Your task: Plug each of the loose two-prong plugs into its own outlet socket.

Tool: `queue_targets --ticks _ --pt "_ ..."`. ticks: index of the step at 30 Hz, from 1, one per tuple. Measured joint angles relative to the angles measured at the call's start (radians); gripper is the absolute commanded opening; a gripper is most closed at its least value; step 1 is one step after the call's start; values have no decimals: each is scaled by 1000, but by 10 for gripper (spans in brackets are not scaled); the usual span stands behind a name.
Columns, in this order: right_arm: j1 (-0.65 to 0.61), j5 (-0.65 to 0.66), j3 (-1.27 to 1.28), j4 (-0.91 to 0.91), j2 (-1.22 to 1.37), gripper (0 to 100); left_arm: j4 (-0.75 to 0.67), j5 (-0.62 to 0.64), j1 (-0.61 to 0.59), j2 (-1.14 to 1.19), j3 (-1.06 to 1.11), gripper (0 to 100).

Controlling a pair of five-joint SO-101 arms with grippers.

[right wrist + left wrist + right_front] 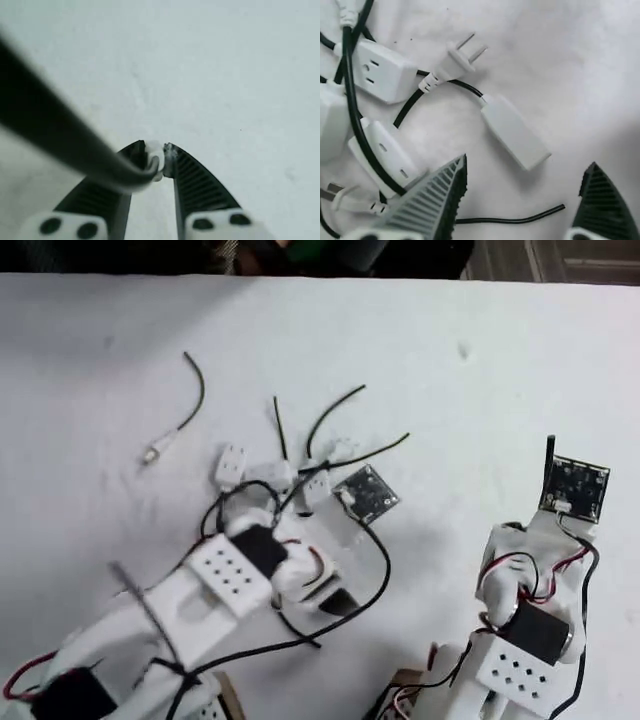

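My left gripper hangs open over a tangle of white parts on the table. Just beyond its fingers lie a white two-prong plug on a black cord and a plain white socket block. Two outlet sockets lie off to one side, crossed by black cords, with another plug at the edge. My right gripper is shut on a small white plug whose black cord runs back past the camera. From above, that cord stub sticks up at the right arm's tip.
In the high view a separate plug with a curved black cord lies left of the cluster. A short loose cord piece lies between my left fingers. White table stretches bare to the back and right. The left arm covers part of the cluster.
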Motion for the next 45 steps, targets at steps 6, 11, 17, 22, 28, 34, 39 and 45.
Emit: queue_targets --ticks 6,11,17,22,28,34,39,45 --pt "0 0 0 0 0 17 -92 23 5 153 -2 322" --pt "0 0 0 0 0 17 -146 23 5 249 -2 128" --pt "0 0 0 0 0 17 -158 25 15 236 -14 56" --pt "0 0 0 0 0 17 -117 -15 14 112 -15 22" --pt "0 0 0 0 0 17 -14 -78 14 -160 -15 21" --pt "0 0 0 0 0 17 18 -133 14 -436 -14 21" --pt "0 0 5 0 0 17 -43 -143 35 -506 84 20" --pt "0 0 6 0 0 17 -176 -143 57 -509 247 20"
